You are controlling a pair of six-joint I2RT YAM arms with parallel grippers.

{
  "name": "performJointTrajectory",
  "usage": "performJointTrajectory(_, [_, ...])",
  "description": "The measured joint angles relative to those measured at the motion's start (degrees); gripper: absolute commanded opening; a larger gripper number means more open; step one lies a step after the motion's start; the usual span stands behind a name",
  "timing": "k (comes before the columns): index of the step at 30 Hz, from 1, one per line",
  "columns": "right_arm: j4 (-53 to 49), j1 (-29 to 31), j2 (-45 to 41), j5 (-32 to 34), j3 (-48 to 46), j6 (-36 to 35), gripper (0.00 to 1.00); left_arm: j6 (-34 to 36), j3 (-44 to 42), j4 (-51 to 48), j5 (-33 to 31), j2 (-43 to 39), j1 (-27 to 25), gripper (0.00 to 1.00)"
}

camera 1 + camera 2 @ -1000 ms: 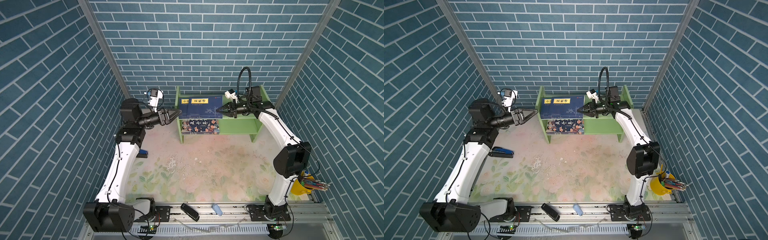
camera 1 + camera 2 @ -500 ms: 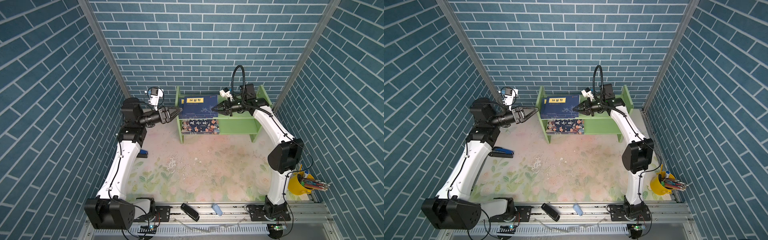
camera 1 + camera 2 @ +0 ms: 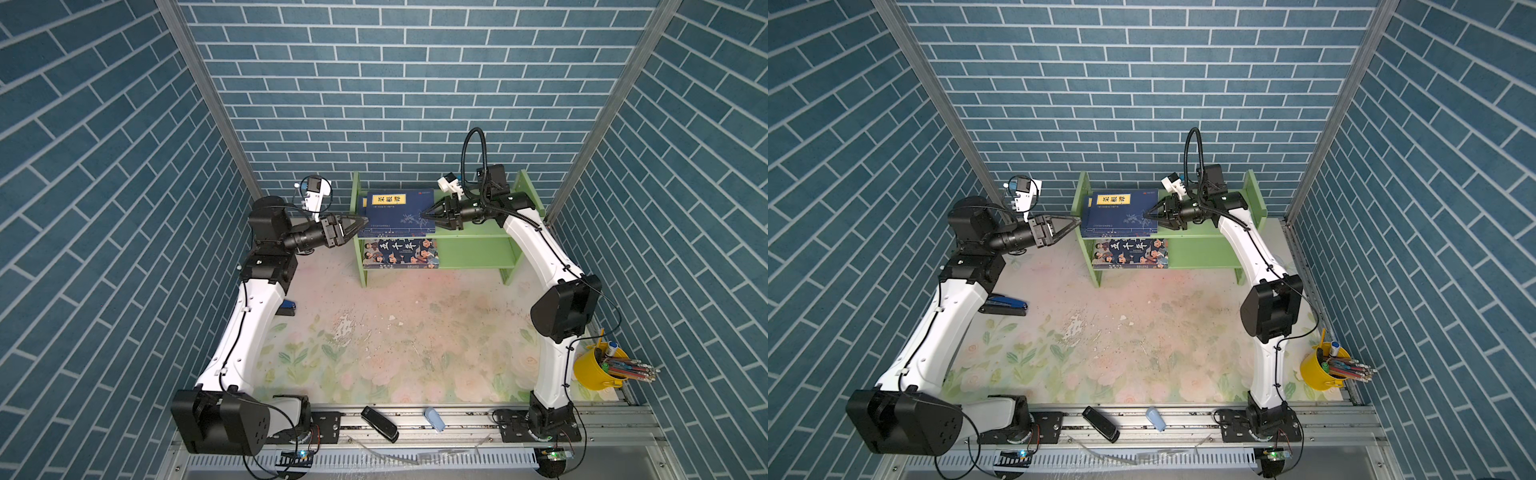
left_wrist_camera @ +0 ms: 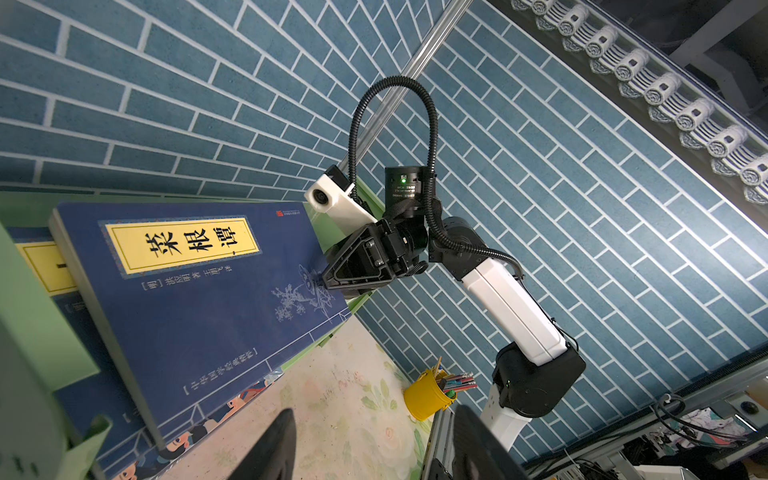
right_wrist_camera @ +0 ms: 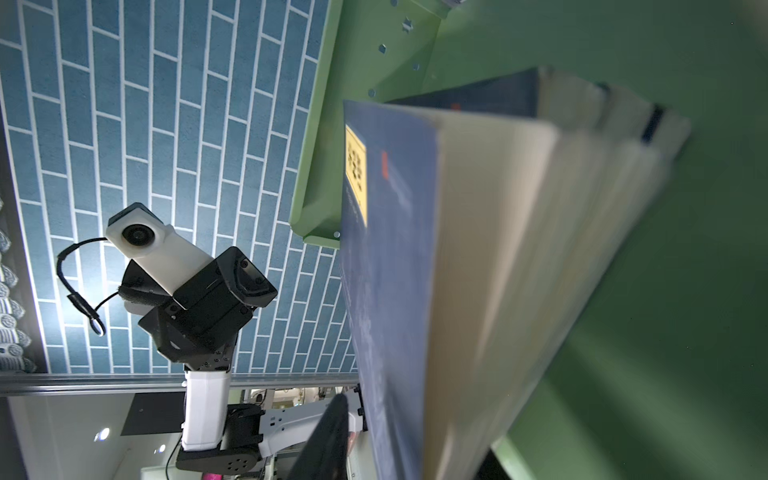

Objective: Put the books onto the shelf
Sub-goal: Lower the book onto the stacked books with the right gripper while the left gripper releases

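Lying flat on the upper board of the green shelf [image 3: 473, 251], at its left end, is a pile of navy books, and most of it is hidden. Only the top navy book [image 3: 401, 212] shows its whole cover. Of the navy book under it [image 4: 45, 266], just a strip with a bit of yellow label peeks out toward the shelf's left side panel [image 3: 359, 257]. In the right wrist view the page edges are blurry, so I cannot count the pile. The cartoon book [image 3: 399, 253] lies flat on the lower board, right under the pile. Its back part is hidden by the upper board.

The top navy book faces up. Its yellow title runs along the shelf's length, and the top of its cover points to the shelf's left side panel. Which side is longer is hard to tell from so steep a view.

The right claw [image 3: 426, 215] is at that book's edge farthest from the left side panel. Its jaws are apart, one on each side of the page edge. One finger [image 5: 328, 436] stands clear of the cover, so it pinches nothing. The left claw [image 3: 363, 221] is just outside the left side panel, and I cannot tell if it touches. Its two fingers [image 4: 278, 444], cut off at the picture's edge, are apart with nothing between.
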Motion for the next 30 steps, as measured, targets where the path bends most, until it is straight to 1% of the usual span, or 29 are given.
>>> performJointTrajectory(2, [-1.5,0.0,0.0,1.7,1.0,-0.9,0.5,1.7,0.0,-1.2,-0.7,0.0,-0.1,0.62])
performJointTrajectory(6, [-4.2,0.0,0.0,5.2,2.1,-2.6,0.54,7.5,0.6,-6.5,-2.8,0.0,-0.3,0.63])
performJointTrajectory(13, [-7.0,0.0,0.0,13.0,3.1,-5.0,0.56,18.5,3.1,-15.8,-7.6,-0.2,-0.6,0.63])
performJointTrajectory(17, [-7.3,0.0,-0.2,16.7,3.2,-6.3,0.56,27.6,4.3,-21.9,-13.1,-0.5,-2.1,0.63])
performJointTrajectory(20, [-5.9,0.0,-1.6,17.7,1.2,-6.5,0.56,34.5,4.4,-25.8,-18.3,-1.1,-3.5,0.63])
performJointTrajectory(23, [-4.0,0.1,-4.4,18.4,-2.1,-6.5,0.56,39.9,4.4,-28.0,-22.8,-1.6,-4.1,0.64])
performJointTrajectory(27, [-0.8,0.2,-8.1,18.9,-5.1,-6.4,0.55,45.1,3.4,-28.8,-27.5,-2.0,-4.4,0.66])
performJointTrajectory(30, [1.3,0.2,-9.5,18.8,-5.2,-6.4,0.51,47.7,1.9,-28.7,-30.4,-2.0,-4.8,0.67])
